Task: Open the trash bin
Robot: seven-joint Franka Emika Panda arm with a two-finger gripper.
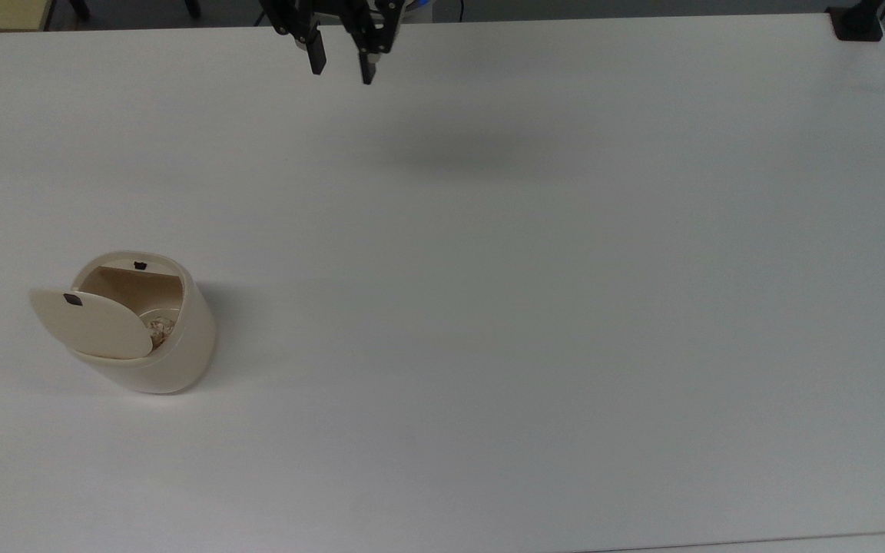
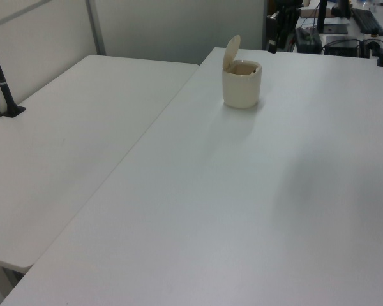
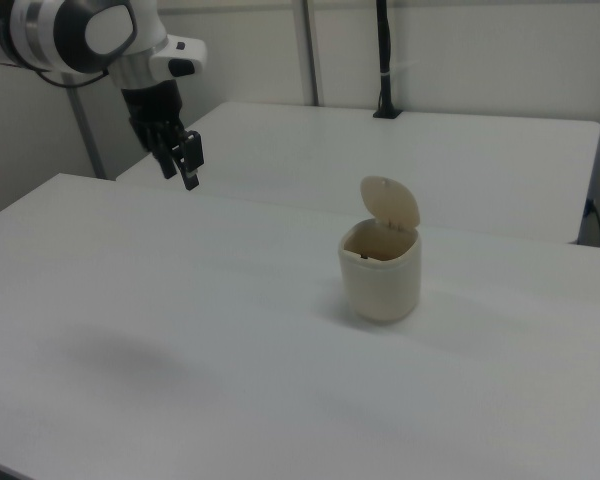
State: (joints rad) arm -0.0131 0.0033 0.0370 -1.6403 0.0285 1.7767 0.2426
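Observation:
The trash bin (image 1: 170,361) is a small cream-beige tub standing on the white table (image 1: 535,292) at the top view's left. Its flat lid (image 1: 93,322) is swung up on its hinge, with a small black square near its edge, and the mouth is uncovered. The right view shows the bin (image 3: 380,280) with the lid (image 3: 392,205) upright behind the opening, as does the left view, bin (image 2: 242,86) and lid (image 2: 231,52). My gripper (image 1: 341,65) hangs open and empty over the table's far edge, well away from the bin. In the right view the gripper (image 3: 181,170) is at upper left.
Something pale and crumpled (image 1: 158,330) lies inside the bin. A black clamp (image 1: 857,23) sits on the table's corner at the top view's upper right. A second white table (image 2: 70,146) adjoins, with a black pole (image 2: 1,76) clamped to it.

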